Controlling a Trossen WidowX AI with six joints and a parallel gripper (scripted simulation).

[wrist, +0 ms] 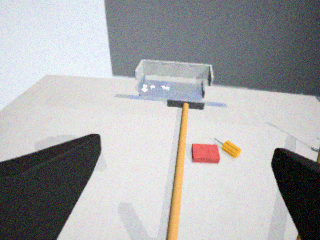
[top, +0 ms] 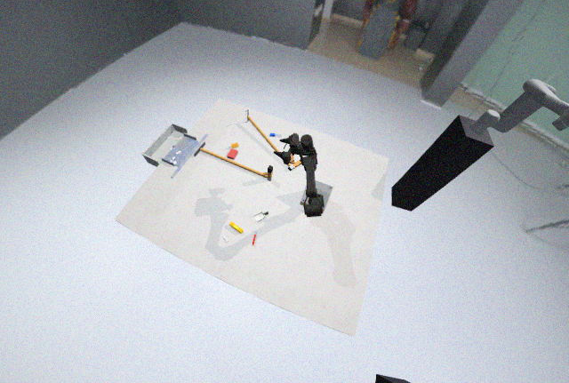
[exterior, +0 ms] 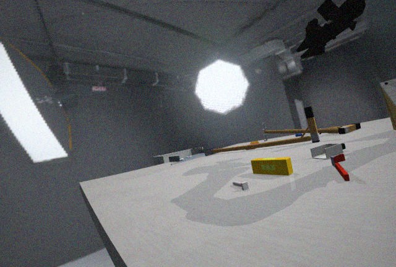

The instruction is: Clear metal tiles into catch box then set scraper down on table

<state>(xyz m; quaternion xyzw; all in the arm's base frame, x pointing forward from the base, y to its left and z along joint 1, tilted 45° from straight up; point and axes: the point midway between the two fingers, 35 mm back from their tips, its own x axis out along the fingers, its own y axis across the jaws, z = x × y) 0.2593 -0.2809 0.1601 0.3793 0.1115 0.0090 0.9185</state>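
The long scraper (top: 234, 163) (exterior: 262, 145) (wrist: 179, 170) lies on the table, its wooden handle running toward the plate. Its dark head (top: 199, 147) (wrist: 185, 104) is at the near end of the bluish plate (wrist: 172, 93). An upright black-topped grip (top: 269, 172) (exterior: 312, 124) stands at the handle's near end. Several small pale tiles (wrist: 165, 87) show on the plate, toward its left side in the wrist view. The catch box (top: 149, 159) (wrist: 175, 68) is at the far end. My gripper (top: 279, 147) (exterior: 299, 53) (wrist: 185, 149) is open and empty, raised above the table.
A second long-handled tool (top: 261, 132) lies at the scraper's right in the wrist view. A red block (top: 232, 154) (wrist: 205, 153) and an orange-handled tool (top: 235, 145) (wrist: 231, 149) lie beside the scraper handle. A yellow block (top: 236, 227) (exterior: 271, 166) and a red piece (top: 253, 239) (exterior: 341, 169) lie elsewhere.
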